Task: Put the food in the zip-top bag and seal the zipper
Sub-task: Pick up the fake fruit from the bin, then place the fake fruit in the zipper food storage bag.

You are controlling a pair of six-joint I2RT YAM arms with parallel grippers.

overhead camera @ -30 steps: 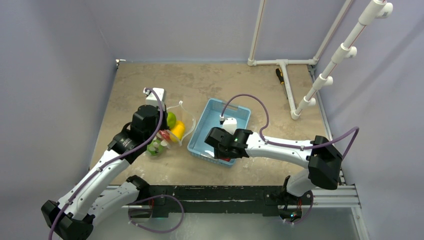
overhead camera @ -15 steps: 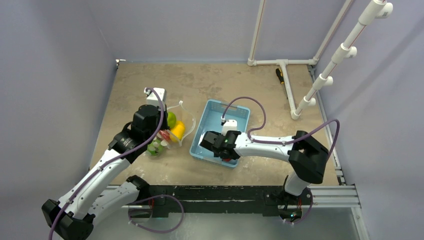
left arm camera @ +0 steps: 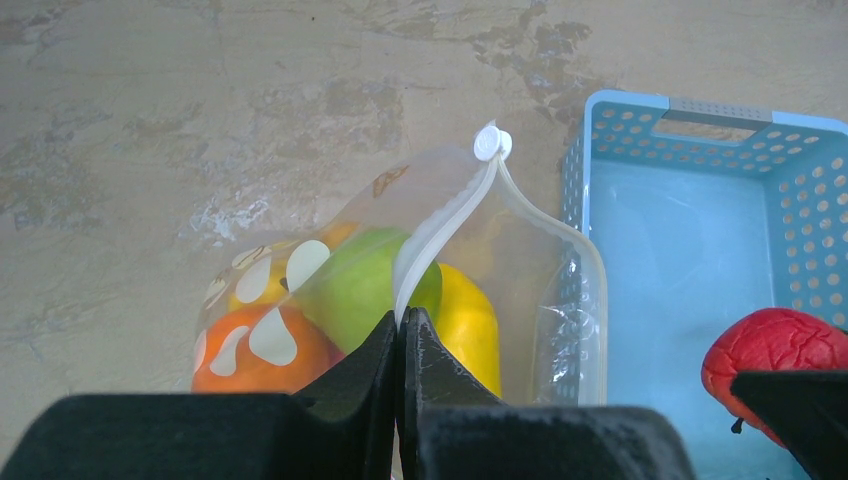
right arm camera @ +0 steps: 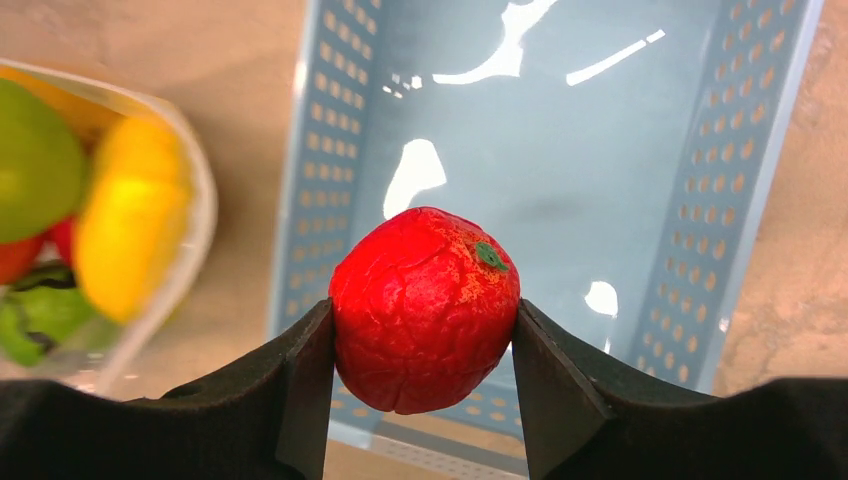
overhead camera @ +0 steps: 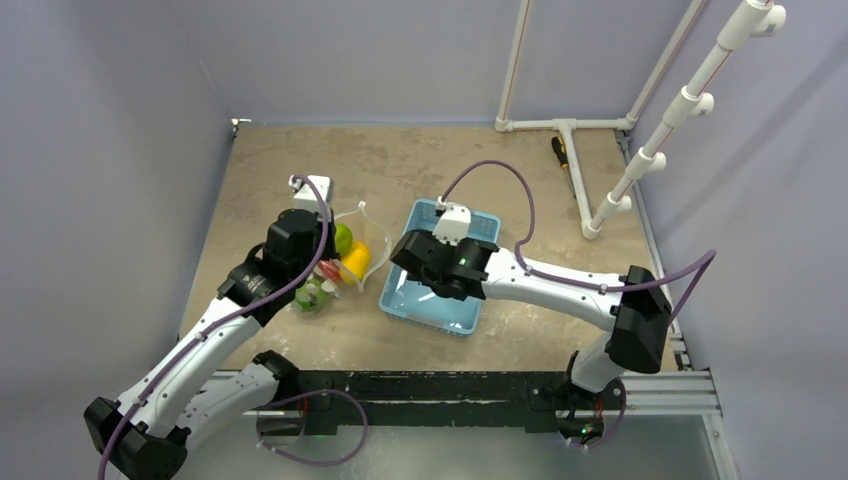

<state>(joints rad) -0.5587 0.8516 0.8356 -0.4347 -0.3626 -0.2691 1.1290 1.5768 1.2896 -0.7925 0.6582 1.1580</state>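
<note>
The zip-top bag lies left of the basket, its mouth facing the basket, with green, yellow and orange fruits inside. My left gripper is shut on the zipper, the whitish strip at the bag's mouth edge. My right gripper is shut on a red wrinkled fruit and holds it above the basket's left part, close to the bag's mouth. The red fruit also shows in the left wrist view. In the top view it is hidden under the right wrist.
The light-blue basket stands mid-table with nothing else showing inside it. A white pipe frame and a screwdriver lie at the back right. Grey walls close in the left and back.
My right gripper has risen from the basket's near end with the red fruit and moved back and left towards the bag. The left arm and bag have not moved.
</note>
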